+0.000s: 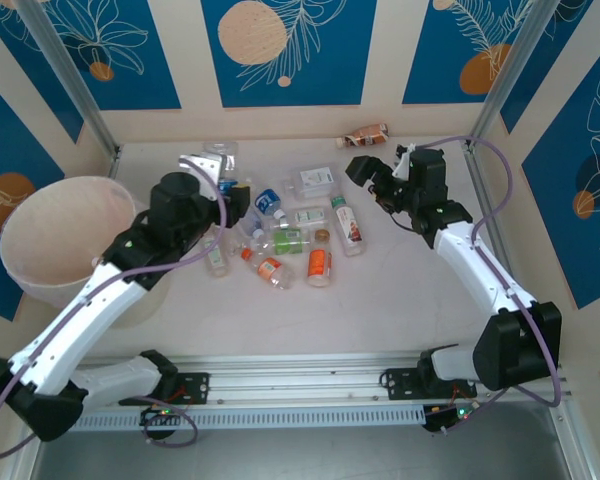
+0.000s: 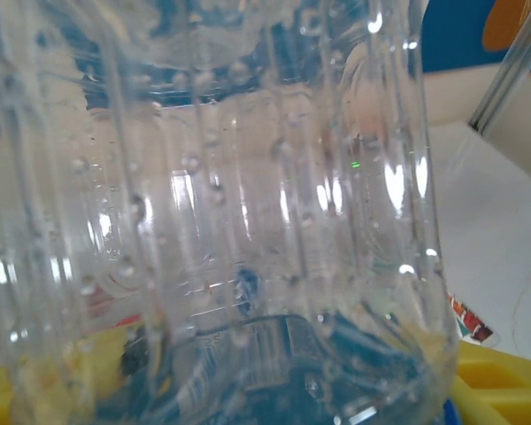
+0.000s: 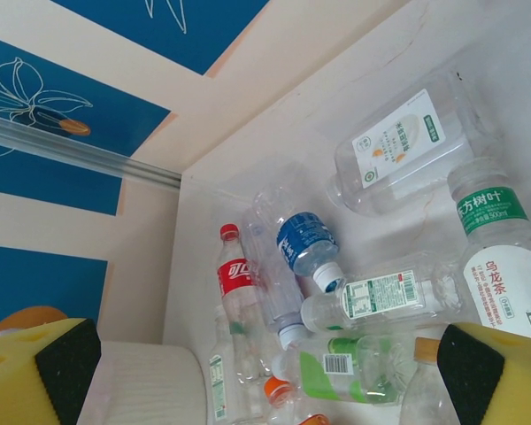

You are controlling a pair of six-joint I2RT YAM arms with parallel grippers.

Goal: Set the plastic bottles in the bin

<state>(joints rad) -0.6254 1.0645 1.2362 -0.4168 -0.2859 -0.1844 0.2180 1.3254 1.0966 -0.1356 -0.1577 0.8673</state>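
Plastic bottles (image 1: 318, 265) heaped centre, bin (image 1: 55, 240) at left; left gripper (image 2: 261, 390) clamps clear bottle (image 2: 248, 221); right gripper (image 3: 270, 372) spread wide.

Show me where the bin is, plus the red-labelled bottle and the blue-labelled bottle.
bin (image 1: 58, 240), top external view, on its pale inner wall.
red-labelled bottle (image 3: 234, 280), right wrist view, on its red label.
blue-labelled bottle (image 3: 303, 237), right wrist view, on its blue label.

A pale table (image 1: 430, 270) is seen. Plastic bottles (image 1: 290, 240) are strewn in a loose cluster across its middle, mostly laid flat. One brown-labelled bottle (image 1: 365, 134) is laid apart by the far wall. The bin (image 1: 30, 280) is stood at the left edge.
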